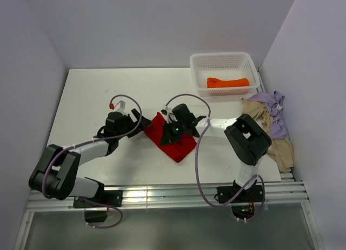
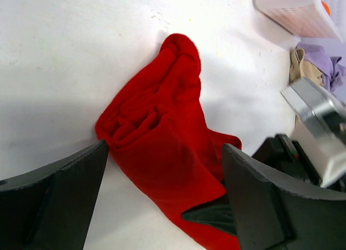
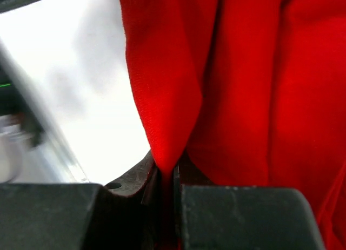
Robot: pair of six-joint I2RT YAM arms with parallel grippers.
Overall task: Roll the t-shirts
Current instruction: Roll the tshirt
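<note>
Inside right tool [image 3: 168, 186], clamped on red t-shirt [image 3: 243, 88] fold; left tool [image 2: 165, 153] apart alongside. Needed slow, even rolling pull.

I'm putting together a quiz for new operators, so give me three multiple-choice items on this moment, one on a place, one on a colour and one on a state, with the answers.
1. Where does the orange t-shirt lie?
A) in the white basket
B) under the left arm
C) on the bare tabletop

2. What colour is the t-shirt that both wrist cameras see?
A) lavender
B) red
C) beige

3. How is the right gripper?
A) wide open
B) shut on the basket's rim
C) shut on a fold of cloth

Answers:
1 A, it lies inside the basket's walls.
2 B, the red t-shirt shows large in both wrist views.
3 C, red fabric is pinched between its fingers.
</note>
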